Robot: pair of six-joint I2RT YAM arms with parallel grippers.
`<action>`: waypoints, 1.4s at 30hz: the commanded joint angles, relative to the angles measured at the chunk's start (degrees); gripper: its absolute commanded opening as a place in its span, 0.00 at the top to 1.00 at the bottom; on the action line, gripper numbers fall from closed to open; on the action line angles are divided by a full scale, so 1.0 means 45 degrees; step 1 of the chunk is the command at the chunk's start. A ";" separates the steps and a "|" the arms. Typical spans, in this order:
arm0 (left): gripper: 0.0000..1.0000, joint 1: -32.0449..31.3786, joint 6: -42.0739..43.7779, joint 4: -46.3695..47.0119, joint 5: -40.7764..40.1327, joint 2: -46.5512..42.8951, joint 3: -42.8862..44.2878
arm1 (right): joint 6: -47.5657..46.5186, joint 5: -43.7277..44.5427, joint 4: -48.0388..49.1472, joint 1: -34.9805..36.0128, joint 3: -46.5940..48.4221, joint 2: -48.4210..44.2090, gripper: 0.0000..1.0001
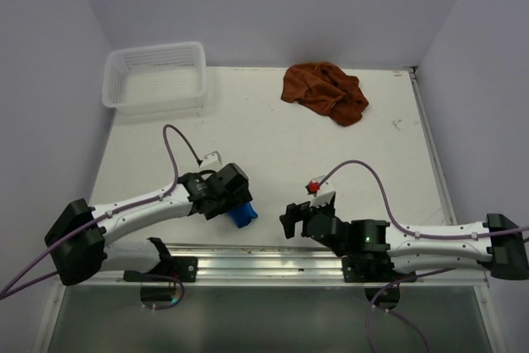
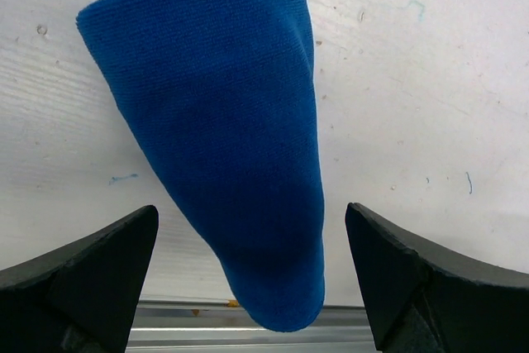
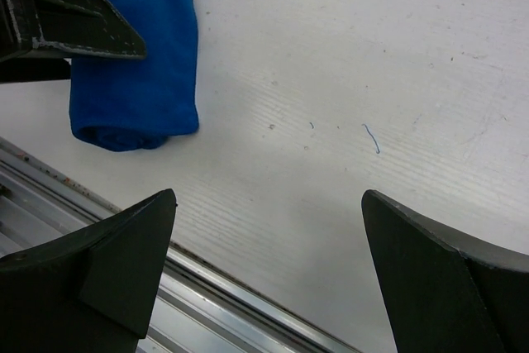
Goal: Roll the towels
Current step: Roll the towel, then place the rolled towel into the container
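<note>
Blue towel (image 1: 243,216): rolled, lying by the near edge of the bench (image 1: 273,142), left of centre. Left jaws wide open, one on either side of the roll, a gap showing on both sides; nothing gripped. Right jaws also wide open, empty, low over the bench near the same edge. Brown towel (image 1: 325,93): crumpled heap at the far edge, right of centre. White basket (image 1: 154,105): far left corner.

White mesh basket (image 1: 154,77) on the table (image 1: 273,146), far-left corner — metal rail (image 1: 273,258) at near edge
</note>
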 commanded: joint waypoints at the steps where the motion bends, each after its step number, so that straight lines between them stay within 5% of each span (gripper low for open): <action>1: 0.00 -0.0074 -0.0282 -0.0335 -0.1068 0.0561 0.0959 | 0.0333 0.0720 -0.0638 0.0009 -0.0071 -0.0557 0.01; 15: 0.02 0.0297 -0.0107 0.0250 -0.1479 0.1910 0.0766 | 0.0216 0.0544 -0.1323 -0.0050 -0.0715 -0.1750 0.01; 28: 0.19 0.1371 0.1085 0.1909 -0.0876 0.2418 0.0277 | 0.0509 0.0447 -0.1557 -0.0069 -0.0989 -0.1906 0.01; 39: 0.23 0.1352 0.1124 0.2711 -0.0249 0.3259 -0.0134 | 0.0743 0.0486 -0.1714 -0.0069 -0.1165 -0.1867 0.01; 42: 0.33 0.1352 0.1202 0.2613 -0.0463 0.3180 -0.0075 | 0.0743 0.0486 -0.1714 -0.0089 -0.1204 -0.1867 0.01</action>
